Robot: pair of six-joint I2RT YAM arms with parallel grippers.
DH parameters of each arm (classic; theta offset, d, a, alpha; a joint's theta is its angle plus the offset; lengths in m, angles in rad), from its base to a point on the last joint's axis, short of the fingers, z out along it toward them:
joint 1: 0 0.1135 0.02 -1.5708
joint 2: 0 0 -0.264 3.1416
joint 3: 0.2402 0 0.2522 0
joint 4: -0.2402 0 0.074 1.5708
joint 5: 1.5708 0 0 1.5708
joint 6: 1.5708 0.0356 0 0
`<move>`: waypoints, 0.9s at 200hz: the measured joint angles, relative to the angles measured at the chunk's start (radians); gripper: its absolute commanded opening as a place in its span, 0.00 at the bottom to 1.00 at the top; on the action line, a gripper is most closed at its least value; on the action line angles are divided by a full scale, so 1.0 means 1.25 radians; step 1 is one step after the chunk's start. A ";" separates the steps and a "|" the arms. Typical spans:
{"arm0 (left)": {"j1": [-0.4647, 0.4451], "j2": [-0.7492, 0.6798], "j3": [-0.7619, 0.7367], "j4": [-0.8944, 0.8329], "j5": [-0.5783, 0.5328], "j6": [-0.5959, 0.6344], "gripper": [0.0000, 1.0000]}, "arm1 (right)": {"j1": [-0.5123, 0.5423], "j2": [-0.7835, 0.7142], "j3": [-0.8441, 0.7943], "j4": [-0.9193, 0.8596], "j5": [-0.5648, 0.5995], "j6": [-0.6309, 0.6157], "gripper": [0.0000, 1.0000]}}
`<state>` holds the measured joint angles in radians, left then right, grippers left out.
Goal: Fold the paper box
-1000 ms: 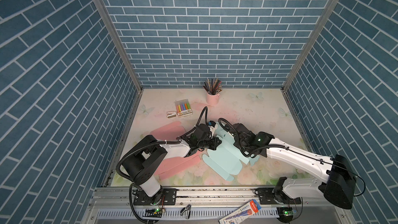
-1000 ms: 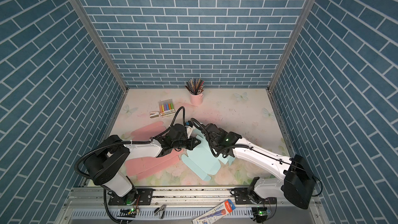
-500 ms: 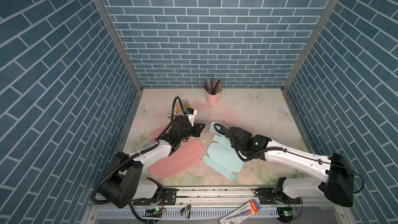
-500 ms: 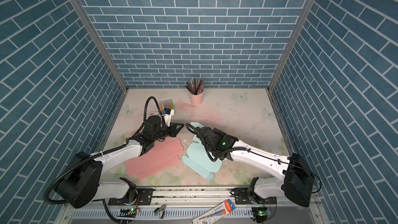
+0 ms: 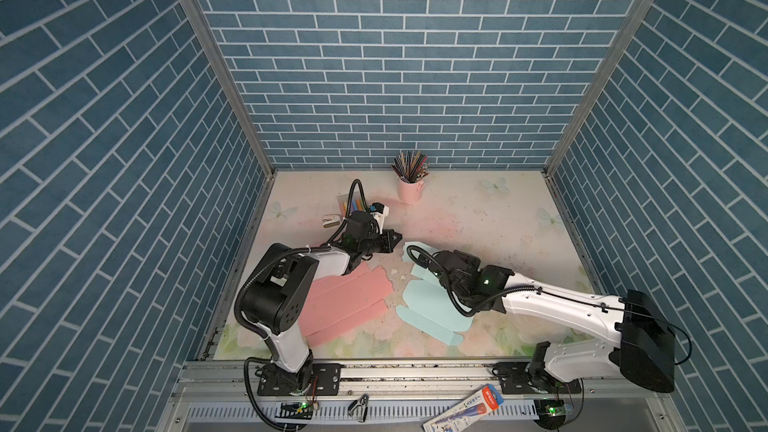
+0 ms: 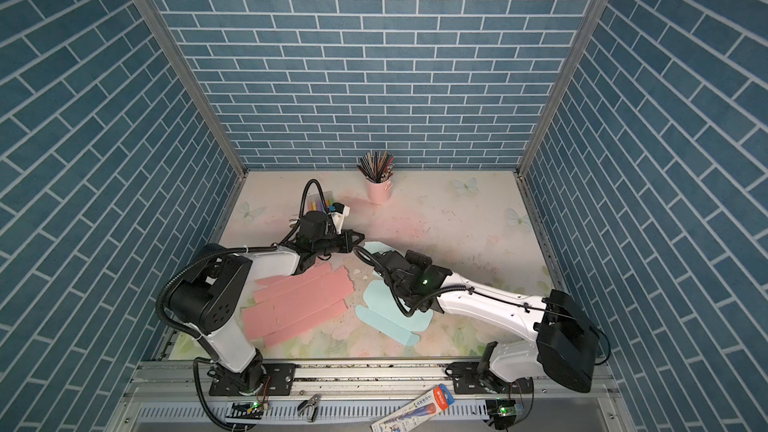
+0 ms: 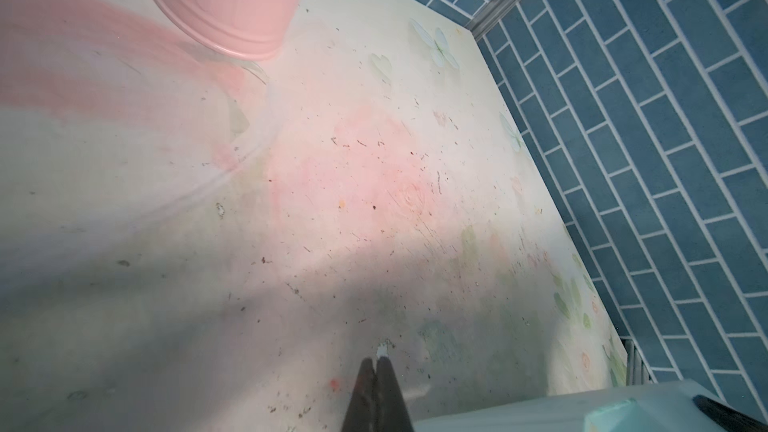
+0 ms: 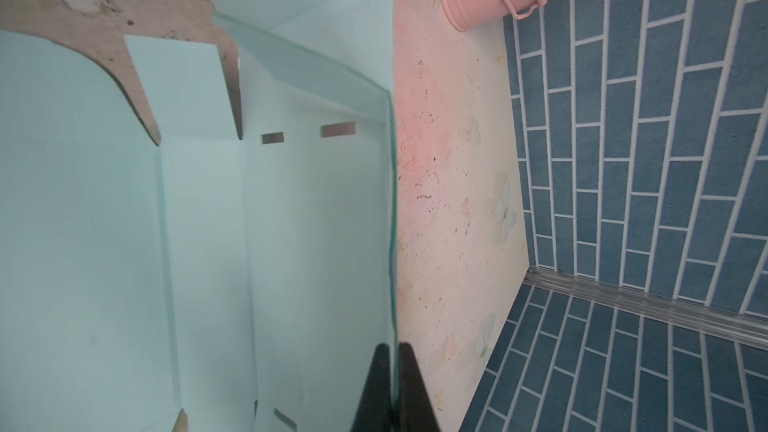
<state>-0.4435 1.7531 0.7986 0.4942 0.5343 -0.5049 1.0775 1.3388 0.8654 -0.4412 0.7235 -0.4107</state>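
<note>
On the table (image 5: 478, 218) I see the pink sheet (image 5: 349, 301) lying flat at front left. Just right of it, near the middle, is the pale blue box (image 5: 428, 313), mostly flat with one edge panel turned up, and the pink cup (image 5: 409, 191) of pencils stands at the back, well apart. My right gripper (image 8: 392, 353) has its fingers pinched on that raised panel's edge, while my left gripper (image 7: 376, 361) has its fingers pressed together on nothing, over bare table just beside the box's far corner.
</note>
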 measured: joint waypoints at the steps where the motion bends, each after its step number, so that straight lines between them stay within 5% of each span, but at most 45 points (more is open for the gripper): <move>1: 0.000 0.002 0.000 0.000 0.002 0.000 0.00 | 0.000 0.000 -0.002 0.001 0.001 -0.001 0.00; 180: -0.105 -0.045 -0.125 0.107 0.111 0.006 0.12 | 0.005 -0.021 -0.155 0.267 0.080 -0.210 0.00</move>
<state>-0.5751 1.6962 0.6422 0.6273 0.6735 -0.4969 1.0832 1.3128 0.6716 -0.1078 0.8238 -0.6735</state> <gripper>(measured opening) 0.114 0.051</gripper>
